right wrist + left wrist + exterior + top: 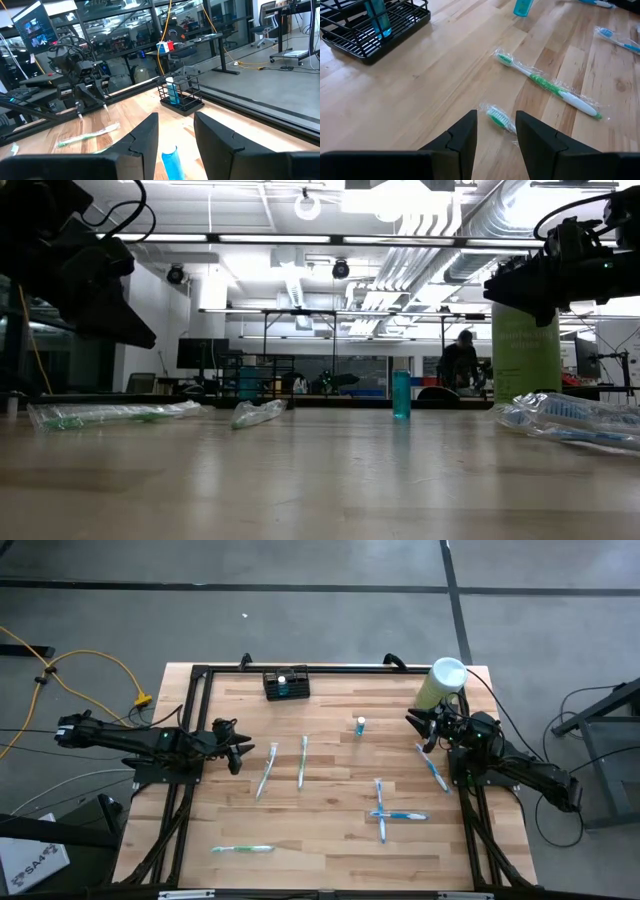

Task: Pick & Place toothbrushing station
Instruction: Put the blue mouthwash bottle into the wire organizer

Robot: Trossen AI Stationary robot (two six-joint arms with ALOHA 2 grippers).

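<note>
Sitting at the table's far edge, the toothbrushing station (286,684) looks light, stiff and open-wired, so a top rim wire suits a pinch; left gripper (496,131) hovers parted over a wrapped toothbrush (501,120), right gripper (176,134) parted, both empty

1. High view looks straight down on the whole pale wooden bench (330,830).
2. Low view looks level across it, near the surface.
3. Both wrist views share the black wire caddy (375,30).
</note>
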